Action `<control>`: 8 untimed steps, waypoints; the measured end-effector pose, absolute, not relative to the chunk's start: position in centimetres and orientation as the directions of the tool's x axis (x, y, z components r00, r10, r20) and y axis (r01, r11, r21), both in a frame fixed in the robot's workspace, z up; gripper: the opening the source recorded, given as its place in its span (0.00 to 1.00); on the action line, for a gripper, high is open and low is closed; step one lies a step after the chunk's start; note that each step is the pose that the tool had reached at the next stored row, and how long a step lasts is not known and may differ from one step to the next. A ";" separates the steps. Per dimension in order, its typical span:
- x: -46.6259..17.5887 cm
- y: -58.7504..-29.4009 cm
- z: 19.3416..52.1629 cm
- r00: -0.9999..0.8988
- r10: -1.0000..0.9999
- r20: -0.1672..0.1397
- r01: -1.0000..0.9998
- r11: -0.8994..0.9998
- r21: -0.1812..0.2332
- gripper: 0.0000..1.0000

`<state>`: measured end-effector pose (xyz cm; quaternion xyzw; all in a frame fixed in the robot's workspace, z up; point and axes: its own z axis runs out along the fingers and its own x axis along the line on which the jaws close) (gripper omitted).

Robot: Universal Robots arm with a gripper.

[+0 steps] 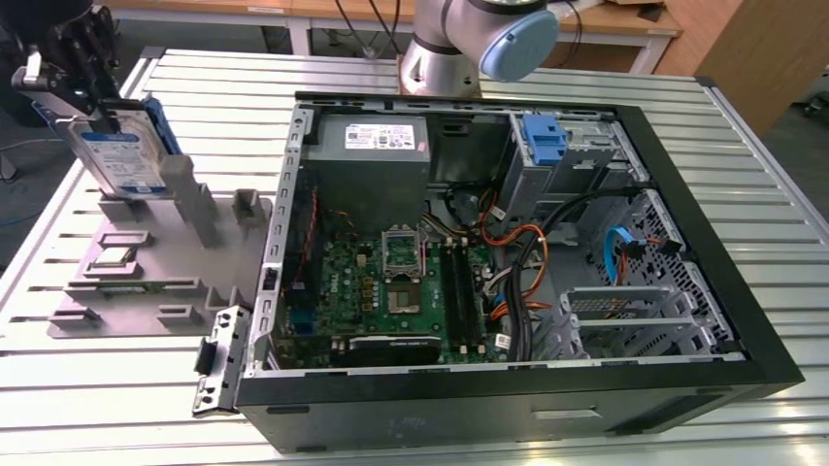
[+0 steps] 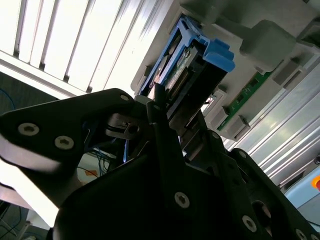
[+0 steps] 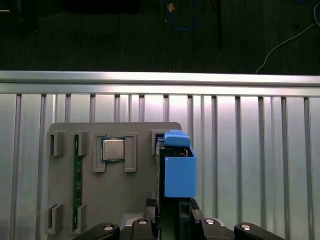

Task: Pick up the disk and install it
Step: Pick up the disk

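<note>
Exterior view: tool (image 1: 76, 95) pinches the disk (image 1: 123, 155) upright at ten o'clock from the computer case (image 1: 518, 427); installing is left.

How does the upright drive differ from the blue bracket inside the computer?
The disk stands on edge over the grey tray, pincer at its top; the blue bracket sits inside the case. The disk shows a labelled metal face; the bracket looks bare. Both have blue plastic.

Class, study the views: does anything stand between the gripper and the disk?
Nothing visible does. The gripper has its jaws closed on the top edge of the upright disk, above the grey fixture tray.
</note>
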<state>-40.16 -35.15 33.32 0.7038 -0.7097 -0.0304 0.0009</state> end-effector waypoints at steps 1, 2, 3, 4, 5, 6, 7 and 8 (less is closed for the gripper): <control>-40.2 -35.2 33.4 -0.009 -0.999 -0.041 -0.999 0.007 0.045 0.35; -40.2 -35.2 33.4 -0.009 -0.999 -0.042 -0.999 0.007 0.044 0.35; -40.2 -35.2 33.4 -0.009 -0.999 -0.041 -0.999 0.007 0.044 0.35; -40.2 -35.2 33.4 -0.009 -0.999 -0.041 -0.999 0.007 0.044 0.35; -40.2 -35.2 33.4 -0.009 -0.999 -0.041 -0.999 0.007 0.044 0.35; -40.2 -35.2 33.4 -0.009 -0.999 -0.041 -0.999 0.007 0.045 0.35; -40.2 -35.2 33.4 -0.009 -0.999 -0.041 -0.999 0.007 0.045 0.35; -40.2 -35.2 33.4 -0.009 -0.999 -0.041 -0.999 0.007 0.045 0.35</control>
